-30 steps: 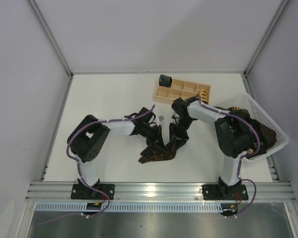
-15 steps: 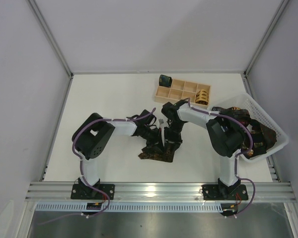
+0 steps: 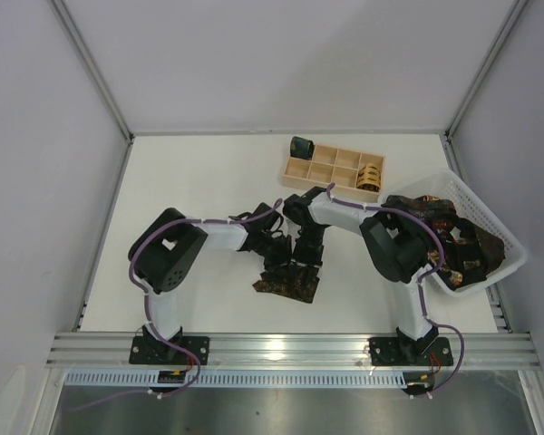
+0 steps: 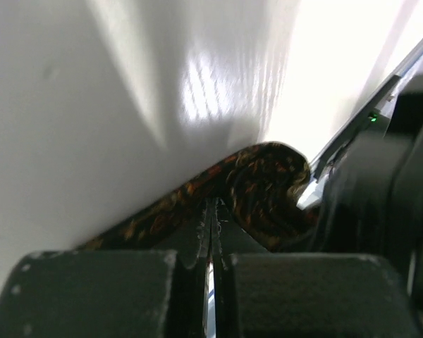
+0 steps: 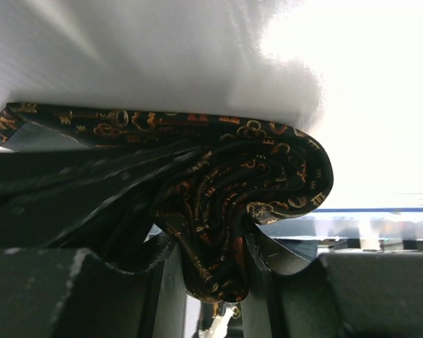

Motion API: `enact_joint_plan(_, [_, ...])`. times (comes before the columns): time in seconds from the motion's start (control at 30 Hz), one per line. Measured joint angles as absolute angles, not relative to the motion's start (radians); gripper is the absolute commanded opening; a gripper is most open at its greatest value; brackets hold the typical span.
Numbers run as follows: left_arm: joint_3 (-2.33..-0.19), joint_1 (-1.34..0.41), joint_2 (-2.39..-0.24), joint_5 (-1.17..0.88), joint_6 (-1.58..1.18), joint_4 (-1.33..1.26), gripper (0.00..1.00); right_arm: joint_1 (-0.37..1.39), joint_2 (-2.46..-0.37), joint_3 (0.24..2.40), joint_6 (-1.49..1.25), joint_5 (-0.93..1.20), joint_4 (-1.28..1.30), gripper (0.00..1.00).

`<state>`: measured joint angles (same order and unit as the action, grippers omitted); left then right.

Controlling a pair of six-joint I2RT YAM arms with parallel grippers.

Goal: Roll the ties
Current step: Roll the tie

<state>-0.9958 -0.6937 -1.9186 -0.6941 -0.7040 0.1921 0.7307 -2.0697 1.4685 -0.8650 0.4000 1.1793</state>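
Trouble looms on the desk [image 3: 199, 181]: right tool [image 3: 306, 265] pinches a loose, bunched coil of the tie [image 3: 286, 286], left tool [image 3: 277, 265] pressed together at its flat strip. Slack folds may spring open or slide out; a tug could unwind the roll.

tie [image 5: 268, 176] | dark, orange-gold pattern | partly coiled, tail flat

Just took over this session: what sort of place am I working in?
Probably a lab test cell: a white table boxed in by grey panels, an aluminium rail holding both arm bases, and ties staged in a white basket.
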Motion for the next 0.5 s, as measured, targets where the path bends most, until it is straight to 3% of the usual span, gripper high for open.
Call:
enact_joint_plan(0.27, [-0.939, -0.636, -1.791, -0.626, -0.64, 0.287, 0.01, 0.731, -2.085, 1.477, -0.908, 0.397, 1.186, 0.29])
enact_joint_plan(0.37, [-0.934, -0.596, -1.737, -0.598, -0.607, 0.329, 0.01, 0.731, -2.089, 1.482, -0.914, 0.398, 1.188, 0.45])
enact_joint_plan(0.5, [-0.913, -0.547, -1.665, -0.575, -0.575, 0.367, 0.01, 0.736, -2.094, 1.487, -0.927, 0.399, 1.187, 0.53])
